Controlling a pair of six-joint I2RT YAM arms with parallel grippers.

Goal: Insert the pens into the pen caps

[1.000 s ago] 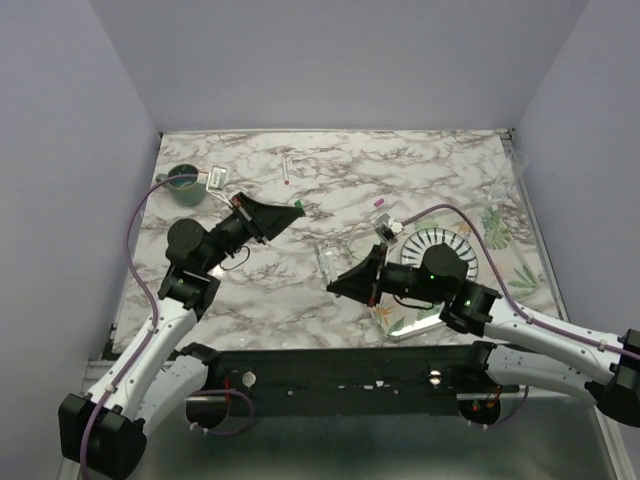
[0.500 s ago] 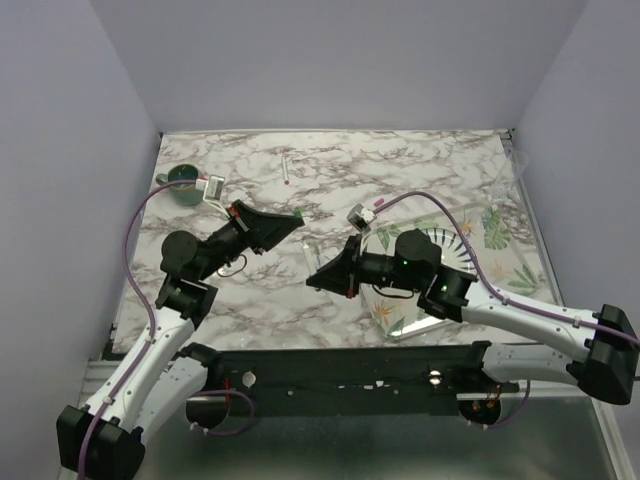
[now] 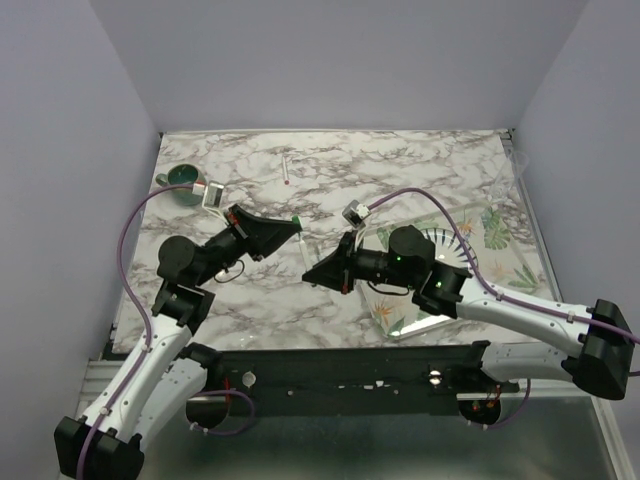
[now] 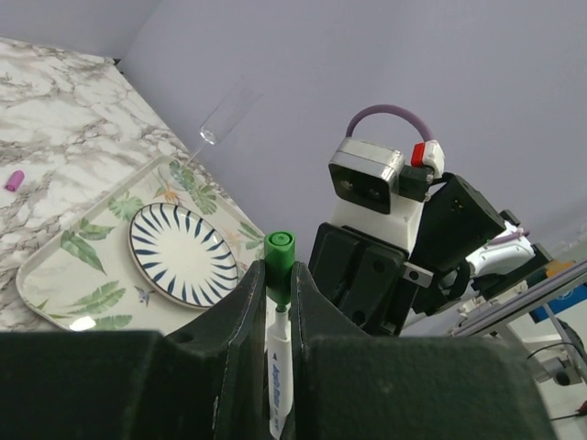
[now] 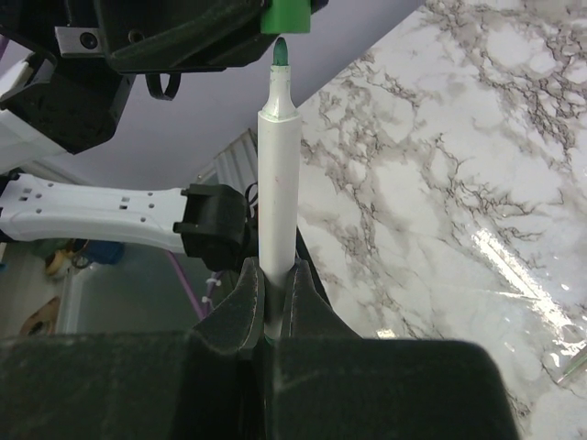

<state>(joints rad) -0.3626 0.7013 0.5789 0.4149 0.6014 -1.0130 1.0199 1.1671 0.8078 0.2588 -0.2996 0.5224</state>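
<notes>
Not capped yet: right fingers (image 5: 234, 312) clamp the green pen (image 5: 278, 183), tip just short of the green cap (image 4: 280, 246) pinched in the left fingers (image 4: 229, 325), pink cap (image 4: 14, 180) apparently lying loose.

A white marble-patterned table (image 3: 430, 160) with grey veins fills the scene, enclosed left, far and right by plain lavender walls (image 3: 330, 60). A dark green mug (image 3: 183, 181) stands at its far left corner. On the right side, towards the near edge, lies a pale tray (image 4: 41, 275) printed with green leaves. A round plate (image 4: 181, 252) with dark blue radial stripes sits on it. Beyond the tray, at the right edge, a clear glass-like vessel (image 4: 225, 115) stands upright near the wall.
</notes>
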